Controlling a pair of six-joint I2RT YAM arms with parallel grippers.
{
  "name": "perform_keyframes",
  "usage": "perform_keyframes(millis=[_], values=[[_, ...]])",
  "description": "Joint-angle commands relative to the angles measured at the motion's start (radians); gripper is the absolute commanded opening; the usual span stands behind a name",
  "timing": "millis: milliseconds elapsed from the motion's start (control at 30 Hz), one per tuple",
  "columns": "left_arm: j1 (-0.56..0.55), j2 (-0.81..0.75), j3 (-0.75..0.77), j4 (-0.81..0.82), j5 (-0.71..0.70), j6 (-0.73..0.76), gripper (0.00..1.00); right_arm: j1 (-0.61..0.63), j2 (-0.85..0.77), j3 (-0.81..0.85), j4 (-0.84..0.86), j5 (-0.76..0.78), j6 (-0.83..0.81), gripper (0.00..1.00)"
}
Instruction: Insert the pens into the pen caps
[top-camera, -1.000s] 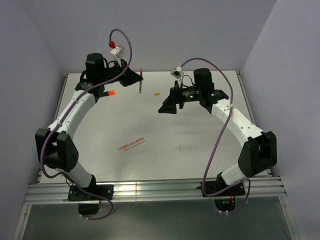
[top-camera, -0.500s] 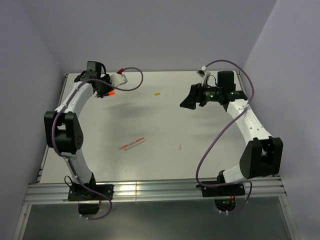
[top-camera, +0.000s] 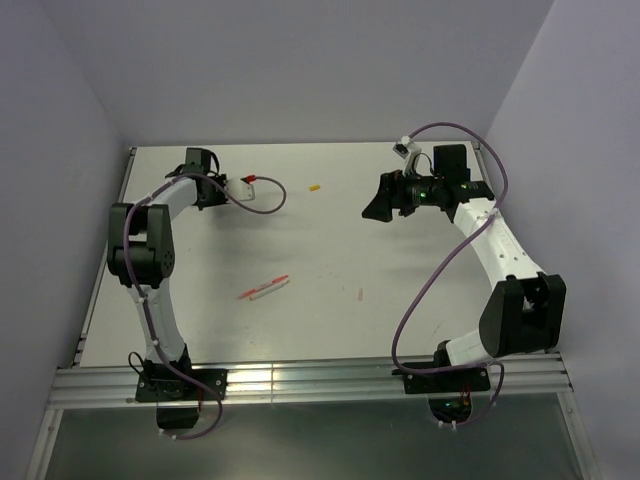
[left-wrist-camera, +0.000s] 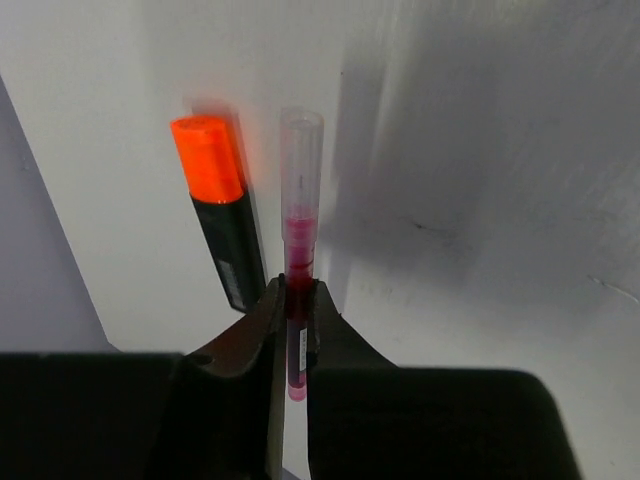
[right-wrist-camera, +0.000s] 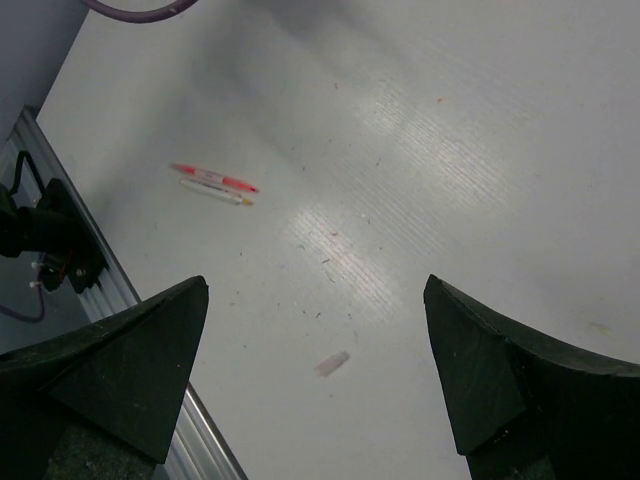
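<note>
At the far left corner of the table (top-camera: 330, 250), the thin dark-red pen (left-wrist-camera: 300, 230) sits just beside the stubby black marker (left-wrist-camera: 228, 245). The left gripper (left-wrist-camera: 297, 295) pinches the pen between nearly closed jaws. The right gripper (right-wrist-camera: 316, 285) hangs over the far right, jaws wide apart and empty. The red and white stick pens (top-camera: 265, 289) lie together mid-table. A yellowish cap (top-camera: 314, 187) lies farther back.

White table (top-camera: 330, 250) with stick pens (top-camera: 265, 288), yellowish cap (top-camera: 314, 187), pale cap (top-camera: 361, 295)
</note>
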Motion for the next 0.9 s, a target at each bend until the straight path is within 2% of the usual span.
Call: perform_keyframes(millis=[0, 500, 867], values=[[0.001, 0.031, 0.067, 0.041, 0.015, 0.049, 0.11, -0.003, -0.004, 0.034, -0.017, 0.013, -0.031, 0.96], [-0.003, 0.183, 0.174, 0.041, -0.014, 0.054, 0.11, -0.003, 0.033, 0.083, -0.065, 0.027, -0.06, 0.96], [-0.003, 0.206, 0.179, -0.023, -0.023, 0.037, 0.2, -0.003, 0.033, 0.083, -0.074, 0.046, -0.077, 0.96]])
